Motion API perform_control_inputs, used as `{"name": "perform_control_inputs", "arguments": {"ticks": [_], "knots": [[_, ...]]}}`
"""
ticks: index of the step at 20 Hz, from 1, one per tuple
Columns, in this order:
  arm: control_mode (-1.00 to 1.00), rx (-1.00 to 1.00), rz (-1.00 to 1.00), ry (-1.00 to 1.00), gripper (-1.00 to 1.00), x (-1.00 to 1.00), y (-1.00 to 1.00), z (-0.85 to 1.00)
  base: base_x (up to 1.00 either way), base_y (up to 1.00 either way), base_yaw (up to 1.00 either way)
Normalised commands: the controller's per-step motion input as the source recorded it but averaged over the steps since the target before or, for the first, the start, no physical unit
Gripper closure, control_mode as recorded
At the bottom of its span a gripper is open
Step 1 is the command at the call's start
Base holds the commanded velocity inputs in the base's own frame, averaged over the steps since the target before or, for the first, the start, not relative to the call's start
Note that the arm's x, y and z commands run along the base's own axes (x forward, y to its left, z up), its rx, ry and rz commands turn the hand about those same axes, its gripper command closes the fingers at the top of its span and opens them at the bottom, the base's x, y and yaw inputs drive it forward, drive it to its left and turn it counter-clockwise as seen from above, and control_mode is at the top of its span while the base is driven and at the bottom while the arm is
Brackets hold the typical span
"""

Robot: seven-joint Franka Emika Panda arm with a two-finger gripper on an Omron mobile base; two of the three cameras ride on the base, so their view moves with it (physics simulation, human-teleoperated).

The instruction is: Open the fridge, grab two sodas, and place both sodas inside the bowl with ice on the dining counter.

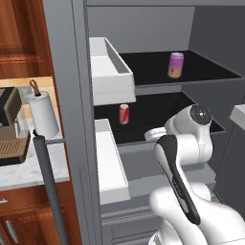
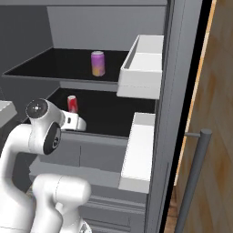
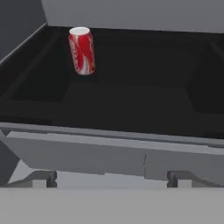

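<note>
The fridge [image 1: 67,95] stands open, so the first step looks done. Both sodas are on their black shelves inside: the red can [image 1: 124,114] upright on the lower shelf [image 1: 158,119], the pink can [image 1: 175,65] upright on the upper shelf [image 1: 191,67], further right. Neither has been picked up, and all the carrying to the bowl is left.

The gripper [image 3: 109,179] sits at the near edge of the lower shelf with its fingers apart and nothing between them. In the hand view the red can stands far back and to the left, well apart from the fingertips.

White door bins [image 1: 110,72] hang on the open left door, just left of the shelves. A paper towel roll [image 1: 43,115] and a coffee machine [image 1: 9,127] sit on the worktop [image 1: 28,170] beyond the door. Nothing lies between the gripper and the red can.
</note>
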Motion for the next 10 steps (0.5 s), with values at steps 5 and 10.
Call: {"name": "perform_control_inputs", "arguments": {"ticks": [5,10], "knots": [[-1.0,0.02,0.21,-0.49,-1.0,0.05,0.01,-0.23,0.0,0.0,0.0],[-1.0,0.0,0.13,-0.27,-1.0,0.26,0.1,-0.12,0.0,0.0,0.0]]}}
